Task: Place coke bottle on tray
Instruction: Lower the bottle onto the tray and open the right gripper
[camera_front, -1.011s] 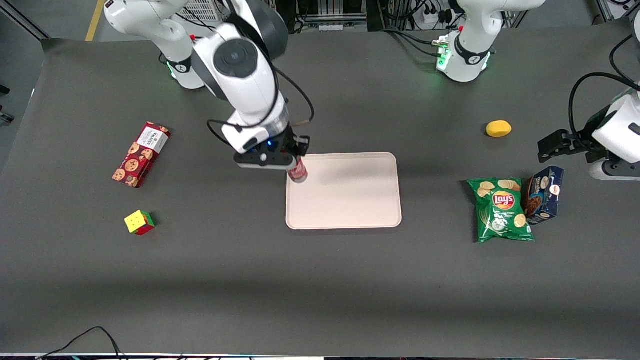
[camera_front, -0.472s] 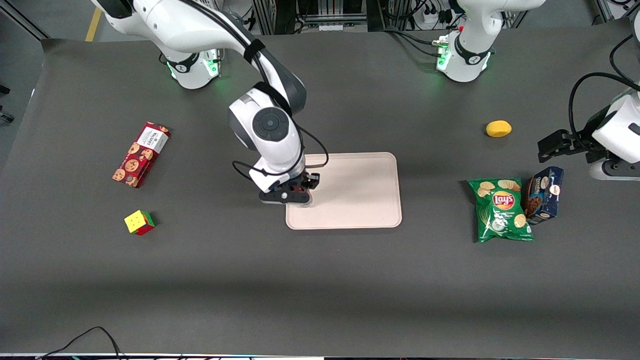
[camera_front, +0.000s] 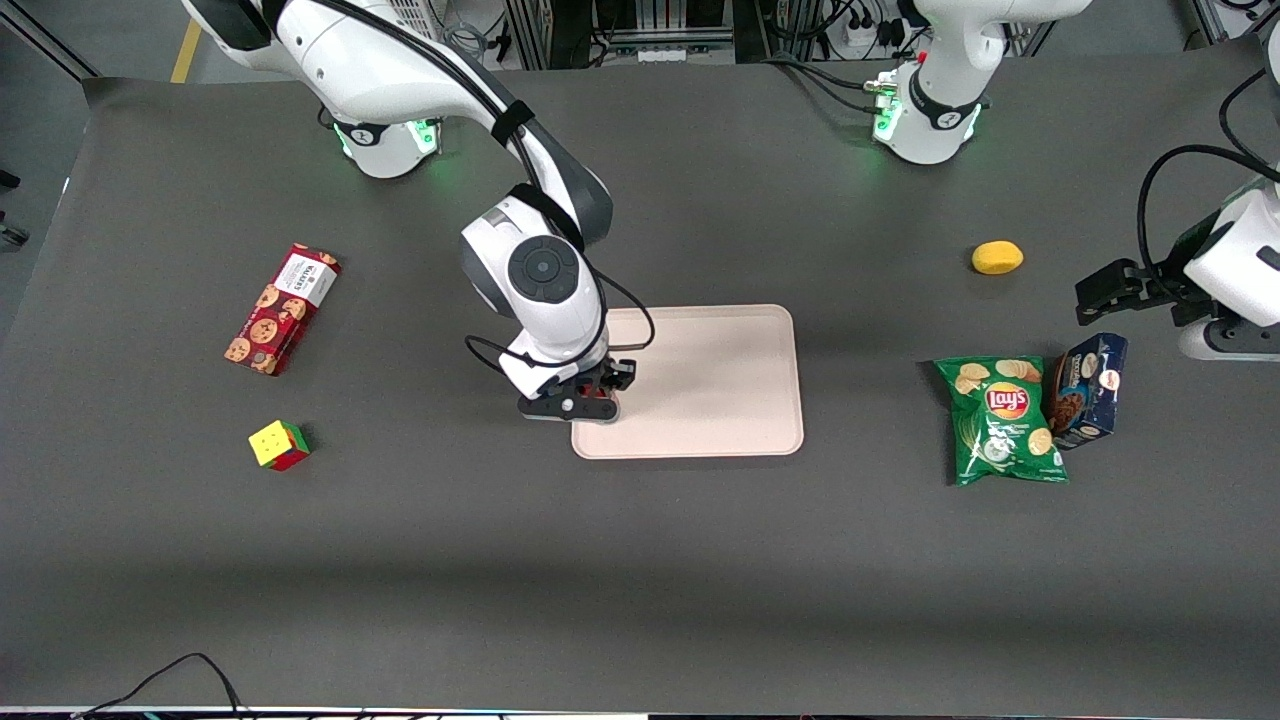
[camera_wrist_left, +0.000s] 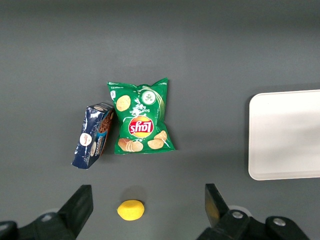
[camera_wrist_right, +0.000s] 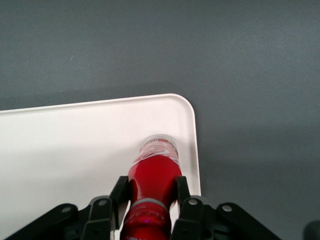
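Observation:
The coke bottle (camera_wrist_right: 155, 176) is a slim red bottle with a clear base, standing upright between the fingers of my right gripper (camera_wrist_right: 150, 189). The gripper is shut on the bottle just below its cap. In the front view the gripper (camera_front: 597, 398) is low over the tray (camera_front: 720, 385), at the tray's corner nearest the front camera on the working arm's end. The wrist hides most of the bottle (camera_front: 604, 408) there. Its clear base sits over the pale tray (camera_wrist_right: 70, 150) just inside the rounded rim; I cannot tell whether it touches.
A long red cookie box (camera_front: 282, 309) and a colour cube (camera_front: 279, 445) lie toward the working arm's end. A green chips bag (camera_front: 1003, 420), a blue box (camera_front: 1088, 390) and a yellow lemon (camera_front: 997, 257) lie toward the parked arm's end.
The right arm has carried the bottle down and nearer the front camera along the tray's edge. In the last half second it barely shifted.

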